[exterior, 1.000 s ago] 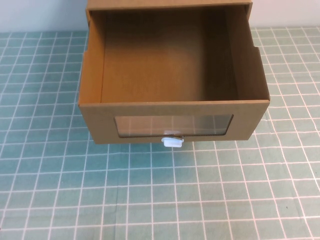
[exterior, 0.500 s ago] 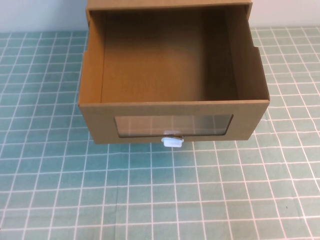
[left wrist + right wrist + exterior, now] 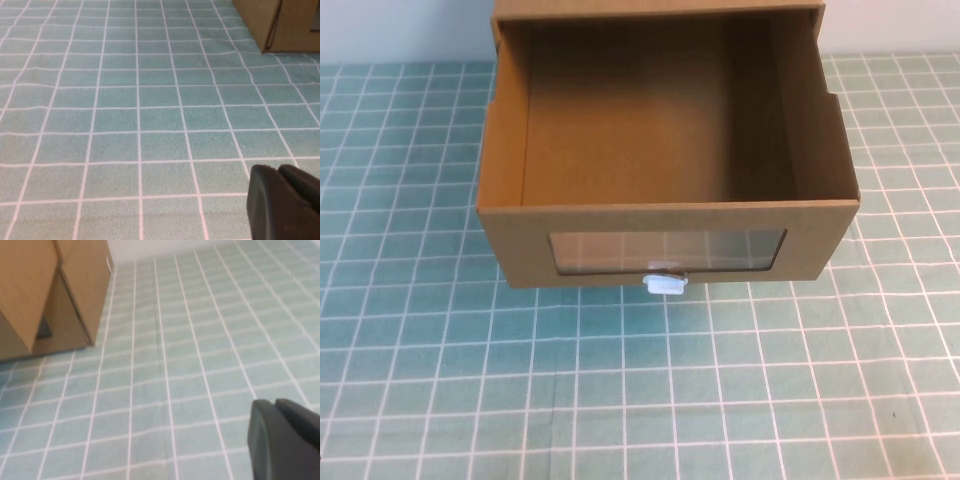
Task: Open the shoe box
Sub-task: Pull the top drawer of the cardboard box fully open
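The left gripper [image 3: 279, 170] hangs low over the green checked mat [image 3: 125, 125]. Its tips look pressed together, though only a bit of them shows. The shoe box [image 3: 520, 245] sits in the upper middle of the high view, its drawer slid out and open on top. The right gripper [image 3: 275, 402] hangs over the mat too, squeezed together on nothing.
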Controlling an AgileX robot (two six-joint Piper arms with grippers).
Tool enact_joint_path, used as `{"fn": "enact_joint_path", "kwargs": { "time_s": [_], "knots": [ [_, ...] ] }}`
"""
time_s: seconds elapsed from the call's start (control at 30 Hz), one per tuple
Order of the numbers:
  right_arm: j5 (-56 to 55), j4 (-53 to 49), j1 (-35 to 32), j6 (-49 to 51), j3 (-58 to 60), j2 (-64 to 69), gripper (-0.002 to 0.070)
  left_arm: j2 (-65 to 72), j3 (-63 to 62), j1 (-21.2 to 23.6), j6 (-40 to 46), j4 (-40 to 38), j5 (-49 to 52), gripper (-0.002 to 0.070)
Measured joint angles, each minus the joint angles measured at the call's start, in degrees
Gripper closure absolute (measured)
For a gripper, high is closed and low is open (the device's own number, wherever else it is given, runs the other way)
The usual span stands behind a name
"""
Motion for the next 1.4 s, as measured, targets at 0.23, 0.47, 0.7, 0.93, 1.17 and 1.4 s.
{"fn": "enact_joint_path", "kwargs": {
  "time_s": [0.23,0.47,0.7,0.93,1.17,1.4],
  "knots": [
    [-5.78,1.40,-0.09,-3.15,6.40,-0.10,0.0689,0.00,0.00,0.00,0.00,0.00,0.00,0.0680],
    [-6.39,3.81,-0.09,-10.56,6.70,-0.10,0.0689,0.00,0.00,0.00,0.04,0.00,0.00,0.0680],
    [-4.52,8.50,-0.09,-19.41,6.70,-0.10,0.0689,0.00,0.00,0.00,0.04,0.00,0.00,0.0680],
    [-4.53,12.33,-0.09,-20.21,6.70,-0.20,0.0689,0.00,0.00,0.00,0.14,0.00,0.00,0.0680],
    [-4.76,14.53,-0.09,-20.39,6.70,-0.20,0.0689,0.00,0.00,0.00,0.14,0.00,0.00,0.0680],
    [-4.76,14.51,-0.09,-20.61,6.70,-0.29,0.0689,0.00,0.00,0.00,0.14,0.00,0.00,0.0680]
  ]
}}
